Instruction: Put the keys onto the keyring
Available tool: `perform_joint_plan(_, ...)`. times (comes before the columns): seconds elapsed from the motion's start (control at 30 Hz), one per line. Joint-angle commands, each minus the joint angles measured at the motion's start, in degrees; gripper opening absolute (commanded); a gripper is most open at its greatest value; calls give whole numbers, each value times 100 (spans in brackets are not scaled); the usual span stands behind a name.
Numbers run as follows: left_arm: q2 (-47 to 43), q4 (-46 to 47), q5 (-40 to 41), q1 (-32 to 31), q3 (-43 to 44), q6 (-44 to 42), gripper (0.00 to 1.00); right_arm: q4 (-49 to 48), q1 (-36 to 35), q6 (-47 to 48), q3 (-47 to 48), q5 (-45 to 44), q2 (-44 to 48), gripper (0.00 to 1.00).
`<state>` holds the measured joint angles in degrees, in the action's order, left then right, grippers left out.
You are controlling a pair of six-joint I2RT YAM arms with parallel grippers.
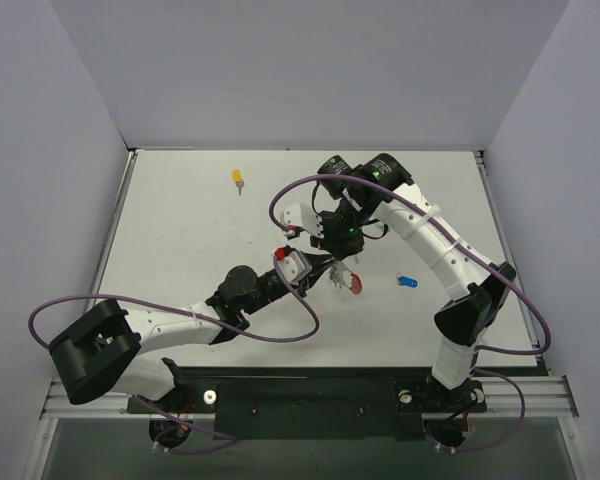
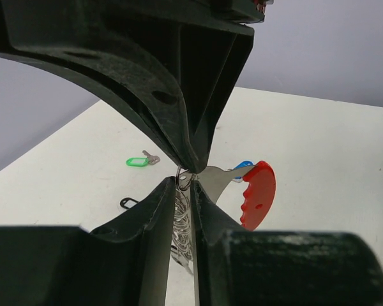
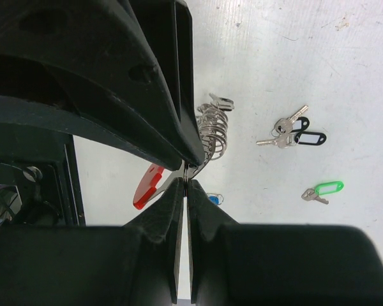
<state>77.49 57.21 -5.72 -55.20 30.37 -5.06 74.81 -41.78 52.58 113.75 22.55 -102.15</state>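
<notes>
Much of the keyring (image 2: 258,193) hides between left tool (image 2: 184,190) and right tool (image 3: 186,185)

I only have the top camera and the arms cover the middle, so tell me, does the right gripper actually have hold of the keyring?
Observer: Yes. Its wrist view shows the right gripper shut on the keyring, on the silver metal beside the red piece.
Operator: And the left one?
Observer: The left gripper has its fingers in front of the silver coil, which shows through the gap between them.
Operator: I see only the yellow key and the blue key. Where are the others?
Observer: The green key and the black-tagged keys lie apart on the table, as the right wrist view shows.
</notes>
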Motion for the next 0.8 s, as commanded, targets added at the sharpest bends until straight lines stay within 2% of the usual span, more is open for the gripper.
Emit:
perform_joint_plan(0.0, -24, 247, -131, -35, 285, -30, 23, 1519, -41, 33, 33, 119, 19, 0)
perform_joint_plan(0.3, -33, 80, -369, -43, 408, -4, 23, 1519, -50, 42, -2, 136, 28, 0)
perform_joint_plan(0.37, -32, 1, -448, -35, 426, -4, 10, 1519, -49, 42, -2, 145, 28, 0)
perform_joint_plan(0.4, -33, -25, -500, -26, 443, 5, 0, 1519, -41, 42, -2, 145, 37, 0)
perform_joint_plan(0.57, -102, -236, -492, -35, 408, 118, 0, 1511, -41, 25, 15, 198, 81, 0)
perform_joint_plan(0.63, -216, -263, -247, -26, 312, 250, 0, 1511, 12, -54, 59, 268, 99, 5)
perform_joint_plan(0.73, -427, -254, 9, -26, 128, 470, 0, 1511, 161, -125, 129, 504, 125, 24)
perform_joint_plan(0.77, -524, -254, 113, -17, 92, 654, 0, 1511, 248, -142, 156, 549, 160, 28)
